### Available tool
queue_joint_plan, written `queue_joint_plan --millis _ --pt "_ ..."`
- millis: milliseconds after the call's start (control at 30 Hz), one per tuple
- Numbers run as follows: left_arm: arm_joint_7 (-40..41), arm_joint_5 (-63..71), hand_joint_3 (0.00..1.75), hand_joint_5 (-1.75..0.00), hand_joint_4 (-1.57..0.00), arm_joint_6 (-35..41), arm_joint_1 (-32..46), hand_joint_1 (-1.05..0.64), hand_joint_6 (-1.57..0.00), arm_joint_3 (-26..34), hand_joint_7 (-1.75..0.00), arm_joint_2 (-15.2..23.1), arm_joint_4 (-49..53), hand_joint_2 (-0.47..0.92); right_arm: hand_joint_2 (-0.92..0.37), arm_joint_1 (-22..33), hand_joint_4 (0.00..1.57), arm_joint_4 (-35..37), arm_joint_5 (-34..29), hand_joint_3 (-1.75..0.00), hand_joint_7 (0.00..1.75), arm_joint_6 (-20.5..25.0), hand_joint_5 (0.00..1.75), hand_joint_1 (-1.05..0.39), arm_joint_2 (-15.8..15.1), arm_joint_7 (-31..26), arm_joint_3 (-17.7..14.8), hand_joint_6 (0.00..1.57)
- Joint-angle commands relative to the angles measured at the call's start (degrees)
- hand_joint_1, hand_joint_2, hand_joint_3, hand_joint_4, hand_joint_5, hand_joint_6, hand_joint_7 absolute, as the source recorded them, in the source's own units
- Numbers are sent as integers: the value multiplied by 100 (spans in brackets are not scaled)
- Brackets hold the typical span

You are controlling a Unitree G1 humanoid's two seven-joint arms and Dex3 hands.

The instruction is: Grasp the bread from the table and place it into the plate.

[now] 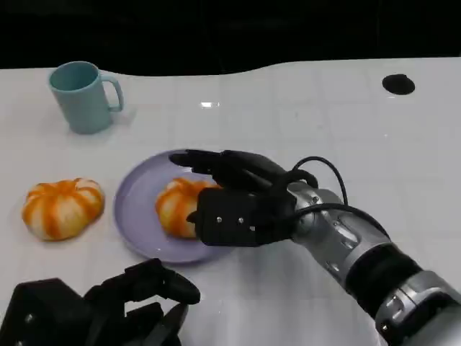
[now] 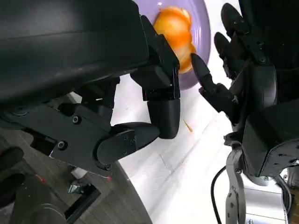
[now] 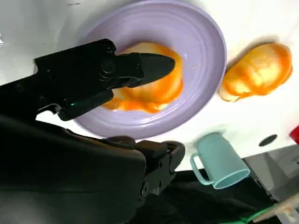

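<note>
A lilac plate [image 1: 137, 205] lies on the white worktop [image 1: 302, 115], and one orange-and-white bread roll [image 1: 176, 205] sits in it, toward the side nearest the right arm. The right hand [image 1: 230, 198] hangs over that roll with its fingers [image 1: 198, 160] stretched out across the plate; in the right wrist view one finger lies along the top of the roll [image 3: 154, 91] while the others are spread apart. The hand does not have a grip on the roll.

A second bread roll [image 1: 63, 207] lies on the bare worktop just beside the plate, on the side away from the right arm, and not touching the rim. In the right wrist view it shows past the plate's edge [image 3: 257, 72].

A pale teal mug [image 1: 83, 97] stands upright farther back on the worktop, well apart from the plate, its handle turned toward the middle. Part of its inside is visible.

The left hand [image 1: 137, 303] hovers over the near edge of the worktop, fingers curled in loosely and holding nothing. A small black round mark [image 1: 397, 83] sits at the far right of the surface. Behind the worktop the room is dark.
</note>
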Motion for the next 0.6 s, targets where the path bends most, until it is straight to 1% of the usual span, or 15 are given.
queue_joint_plan --millis 33,200,333,467,600 --pt "41 48 79 -175 -66 -26 24 -27 -61 11 -132 52 0 75 -92 -3 0 -303 -21 -34 0 182 0 -75 -120 157 58 6" --pt "3 32 80 -175 -66 -113 19 -26 -61 13 -132 43 56 75 -92 149 1 -582 -23 -36 0 217 1 -79 -230 233 81 7" --pt "22 1 80 -175 -67 -42 25 -27 -61 20 -133 32 35 75 -92 339 4 -920 -59 -37 1 149 2 -78 -398 265 116 9" --pt "45 58 79 -175 -68 -57 36 -27 -62 -10 -132 43 16 75 -92 647 7 -1435 -95 -36 2 35 4 -76 -634 216 118 11" --pt "42 30 79 -175 -68 -18 -7 -27 -62 10 -131 34 35 75 -92 1170 15 -2271 -25 -29 5 -146 10 -71 -986 196 20 16"
